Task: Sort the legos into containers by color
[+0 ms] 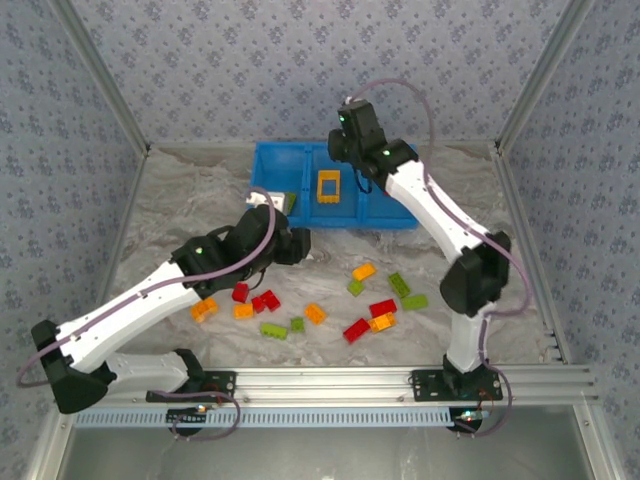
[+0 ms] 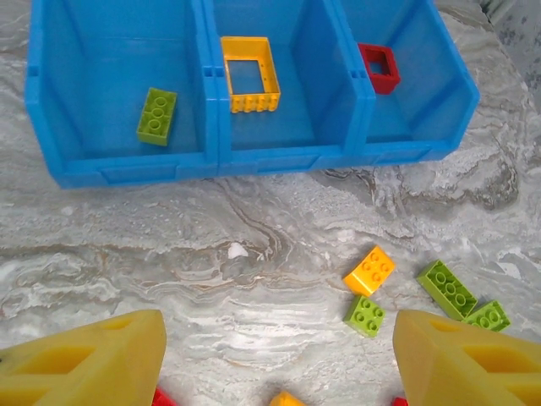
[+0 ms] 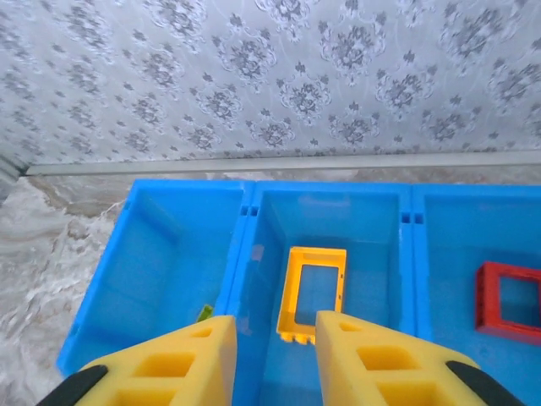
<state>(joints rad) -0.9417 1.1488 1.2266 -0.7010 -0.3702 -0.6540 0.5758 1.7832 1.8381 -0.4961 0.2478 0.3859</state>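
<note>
The left arm reaches high over the table. The left gripper is spread wide, holding nothing, with the blue tray ahead. Its wrist camera sees a green brick, a yellow frame and a red frame, one per box. The right gripper hangs above the yellow frame, fingers a little apart, empty.

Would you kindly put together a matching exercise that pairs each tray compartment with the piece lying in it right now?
Column one:
1. left compartment
2. middle compartment
3. right compartment

Column two:
A. red frame
B. green brick
C. yellow frame

Pairs: 1-B, 2-C, 3-A.
</note>
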